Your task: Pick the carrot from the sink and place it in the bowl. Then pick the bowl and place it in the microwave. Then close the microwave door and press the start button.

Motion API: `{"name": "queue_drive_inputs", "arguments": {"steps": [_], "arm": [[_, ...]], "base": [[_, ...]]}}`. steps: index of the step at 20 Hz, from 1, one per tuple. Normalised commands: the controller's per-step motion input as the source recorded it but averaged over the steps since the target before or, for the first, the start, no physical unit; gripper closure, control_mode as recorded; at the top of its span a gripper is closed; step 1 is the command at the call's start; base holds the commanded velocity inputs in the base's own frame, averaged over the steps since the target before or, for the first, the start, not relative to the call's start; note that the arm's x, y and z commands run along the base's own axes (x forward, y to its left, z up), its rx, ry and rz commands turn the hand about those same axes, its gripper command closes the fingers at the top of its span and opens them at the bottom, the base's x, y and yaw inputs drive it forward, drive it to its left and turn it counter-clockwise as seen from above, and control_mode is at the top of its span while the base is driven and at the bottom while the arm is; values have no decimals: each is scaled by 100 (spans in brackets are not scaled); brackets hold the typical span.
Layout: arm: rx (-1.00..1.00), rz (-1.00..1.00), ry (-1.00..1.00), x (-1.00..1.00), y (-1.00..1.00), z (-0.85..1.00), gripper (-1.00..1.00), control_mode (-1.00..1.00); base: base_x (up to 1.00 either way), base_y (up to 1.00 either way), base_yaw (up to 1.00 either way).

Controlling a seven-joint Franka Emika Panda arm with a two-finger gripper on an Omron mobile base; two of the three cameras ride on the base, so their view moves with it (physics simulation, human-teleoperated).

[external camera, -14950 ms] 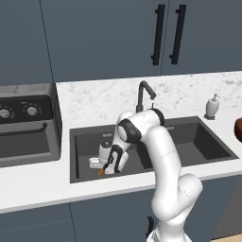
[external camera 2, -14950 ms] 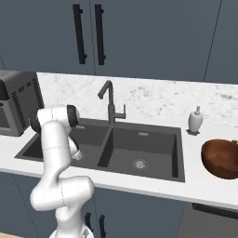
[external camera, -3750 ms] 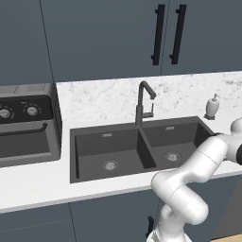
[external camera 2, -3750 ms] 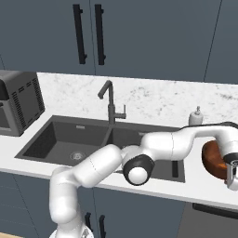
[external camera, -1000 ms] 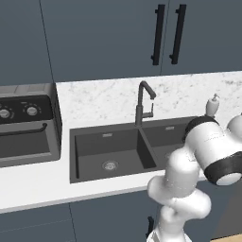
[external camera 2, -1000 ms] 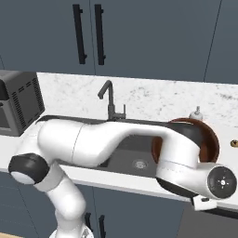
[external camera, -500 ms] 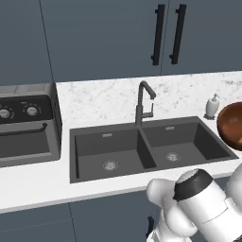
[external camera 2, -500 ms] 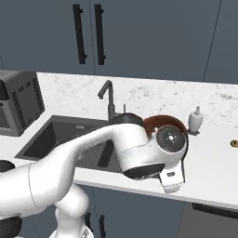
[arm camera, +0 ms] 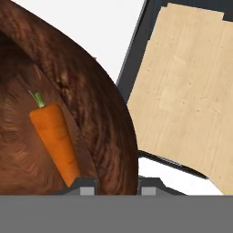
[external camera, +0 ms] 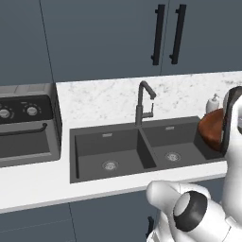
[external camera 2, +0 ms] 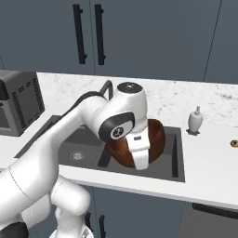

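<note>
Over the sink, the bowl is seen hanging in the air, carried on the end of the arm and well clear of the counter. Off to the far left sits the microwave, so quite a swing is left to be done. Inside the bowl the carrot is lying loose on the bottom, thin end toward the gripper. The jaws are held partly open by the bowl's rim, one finger inside and one outside the wall. A rim pinch like this is easily twisted, so the bowl should be kept level while it's carried across, otherwise the carrot gets rolled out. The tap stands right in the path, so some height ought to be held until it's passed, probably. Then the bowl should be brought low and flat into the microwave's opening before anything is let go.
</note>
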Motion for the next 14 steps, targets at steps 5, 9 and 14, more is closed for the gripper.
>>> {"name": "queue_drive_inputs", "arguments": {"steps": [5, 9, 14], "arm": [[6, 3, 8, -4, 6, 27, 100, -100], [6, 0, 2, 0, 26, 1, 100, -100], [6, -2, 0, 0, 17, 0, 100, -100]], "base": [[0, 0, 0], [0, 0, 0], [0, 0, 0]]}}
